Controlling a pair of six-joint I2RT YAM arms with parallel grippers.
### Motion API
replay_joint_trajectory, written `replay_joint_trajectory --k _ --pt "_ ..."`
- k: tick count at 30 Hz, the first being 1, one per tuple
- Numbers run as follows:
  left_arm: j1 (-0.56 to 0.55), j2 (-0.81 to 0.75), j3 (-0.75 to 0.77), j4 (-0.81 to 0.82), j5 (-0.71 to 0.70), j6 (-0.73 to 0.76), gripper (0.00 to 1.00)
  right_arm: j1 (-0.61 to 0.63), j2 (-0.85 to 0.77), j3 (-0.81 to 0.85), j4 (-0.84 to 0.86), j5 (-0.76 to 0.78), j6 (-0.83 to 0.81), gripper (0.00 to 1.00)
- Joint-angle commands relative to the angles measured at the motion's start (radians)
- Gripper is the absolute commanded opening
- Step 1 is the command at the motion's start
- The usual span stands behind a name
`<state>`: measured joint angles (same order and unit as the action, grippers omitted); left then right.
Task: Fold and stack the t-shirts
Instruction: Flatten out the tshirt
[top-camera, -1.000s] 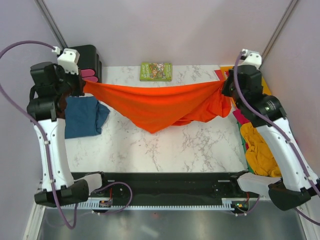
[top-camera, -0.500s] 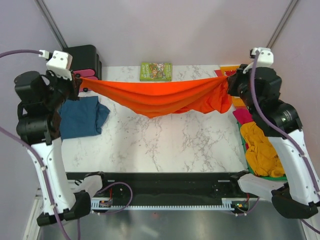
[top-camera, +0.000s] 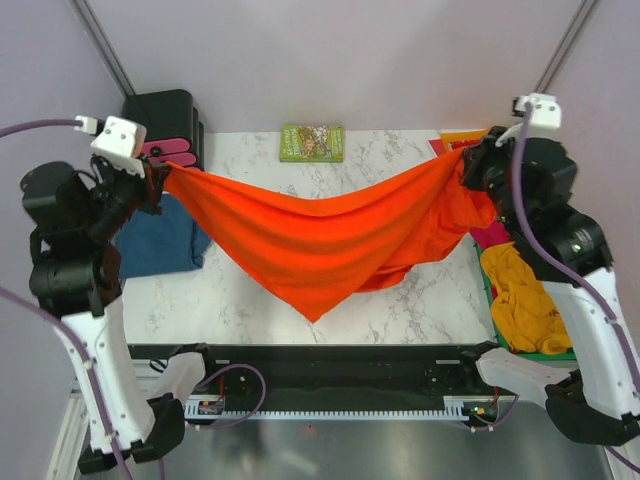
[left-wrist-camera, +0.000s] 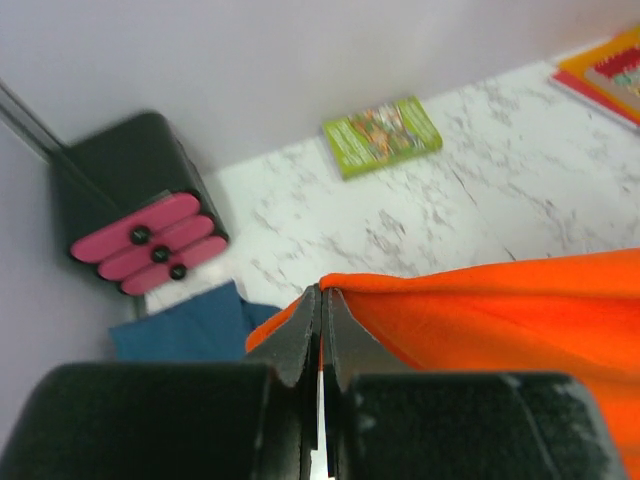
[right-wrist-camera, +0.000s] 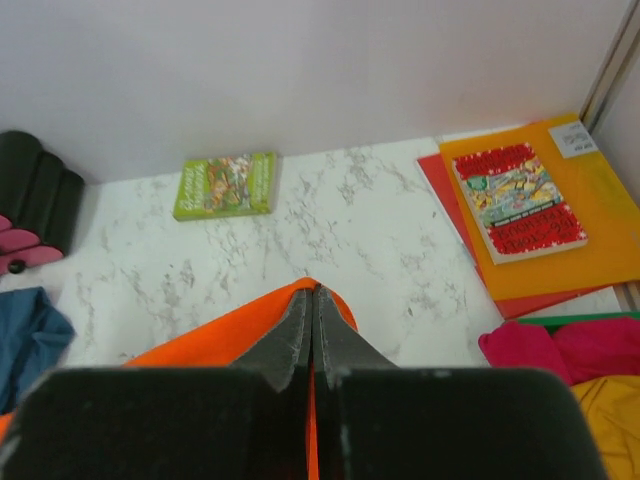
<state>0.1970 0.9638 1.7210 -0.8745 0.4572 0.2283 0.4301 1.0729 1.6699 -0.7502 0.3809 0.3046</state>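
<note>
The bright orange-red soft cloth t-shirt (top-camera: 330, 240) hangs stretched over the white marbled table (top-camera: 400, 290), its lowest point sagging toward 6 o'clock. The left gripper (top-camera: 160, 180), at 10 o'clock, is clamped on one edge and the right gripper (top-camera: 467, 168), at 2 o'clock, pinches the other. A crumpled teal-blue cloth shirt (top-camera: 160, 245) lies at 9 o'clock.

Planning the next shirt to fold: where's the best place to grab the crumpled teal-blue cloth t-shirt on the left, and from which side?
Likely take the teal-blue cloth t-shirt by its exposed right-hand edge, coming straight down: it lies slumped flat, and its far part sits under the stretched bright orange-red cloth t-shirt.
</note>
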Motion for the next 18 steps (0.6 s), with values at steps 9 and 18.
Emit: replay_joint_trajectory --k 9,18 --pt "-0.001 0.519 -0.176 0.176 0.011 0.037 0.02 -0.022 0.458 -0.112 0.23 0.102 0.022 0.0" --pt "-0.013 0.621 -0.115 0.259 -0.052 -0.043 0.8 -0.024 0.615 -0.001 0.241 0.156 0.013 0.56"
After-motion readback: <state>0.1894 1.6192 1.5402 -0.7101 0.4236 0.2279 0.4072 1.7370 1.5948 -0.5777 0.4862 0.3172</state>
